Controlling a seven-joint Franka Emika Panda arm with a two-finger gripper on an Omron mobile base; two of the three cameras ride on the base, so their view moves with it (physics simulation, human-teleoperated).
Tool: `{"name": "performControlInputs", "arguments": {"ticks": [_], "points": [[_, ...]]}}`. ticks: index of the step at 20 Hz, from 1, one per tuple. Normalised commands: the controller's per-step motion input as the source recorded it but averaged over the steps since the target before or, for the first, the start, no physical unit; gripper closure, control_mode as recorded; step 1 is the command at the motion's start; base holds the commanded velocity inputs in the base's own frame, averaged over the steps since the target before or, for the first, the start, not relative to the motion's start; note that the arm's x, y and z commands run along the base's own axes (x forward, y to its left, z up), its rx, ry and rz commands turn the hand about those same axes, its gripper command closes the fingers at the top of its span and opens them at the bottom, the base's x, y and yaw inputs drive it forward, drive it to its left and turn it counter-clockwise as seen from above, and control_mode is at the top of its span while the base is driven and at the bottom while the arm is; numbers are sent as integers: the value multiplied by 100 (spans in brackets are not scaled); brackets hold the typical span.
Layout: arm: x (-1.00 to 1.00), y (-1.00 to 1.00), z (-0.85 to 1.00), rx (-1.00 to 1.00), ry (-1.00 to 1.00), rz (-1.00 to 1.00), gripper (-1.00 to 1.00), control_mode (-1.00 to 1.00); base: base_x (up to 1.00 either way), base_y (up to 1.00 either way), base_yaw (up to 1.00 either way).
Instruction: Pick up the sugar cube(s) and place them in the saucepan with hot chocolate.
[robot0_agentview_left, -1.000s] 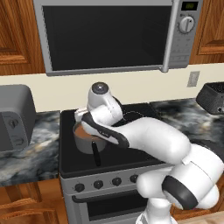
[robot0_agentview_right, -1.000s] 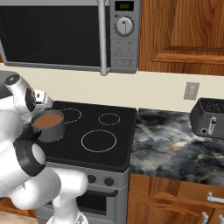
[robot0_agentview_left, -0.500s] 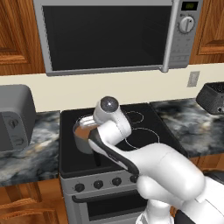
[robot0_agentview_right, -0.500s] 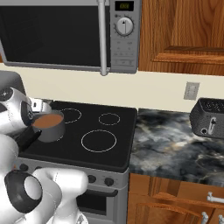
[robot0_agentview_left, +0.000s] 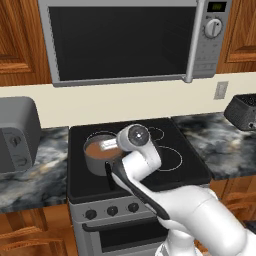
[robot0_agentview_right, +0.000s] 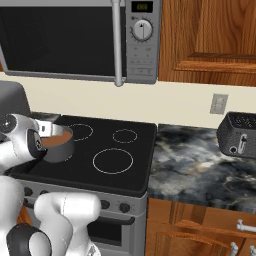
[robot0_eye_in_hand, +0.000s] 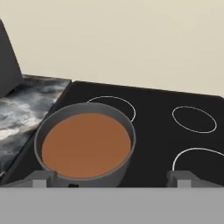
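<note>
I hold the fingers spread wide and empty, just short of the small round grey metal saucepan of brown hot chocolate on the black glass stovetop's left burner, which suits a release; I see no sugar cube.

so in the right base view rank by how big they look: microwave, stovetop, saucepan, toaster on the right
1. microwave, cut off by the frame edge
2. stovetop, close behind it, and it sits nearer the camera, so that order is unsure
3. toaster and saucepan look alike; the arm partly covers the saucepan, so no ranking between them
</note>
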Motion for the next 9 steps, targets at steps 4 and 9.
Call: {"name": "performControlInputs", "arguments": {"ticks": [4,9], "points": [[-13,-21,6,3,-9,0,-100,-100,0,0,0],[-15,-41,14,11,1,0,-100,-100,0,0,0]]}}
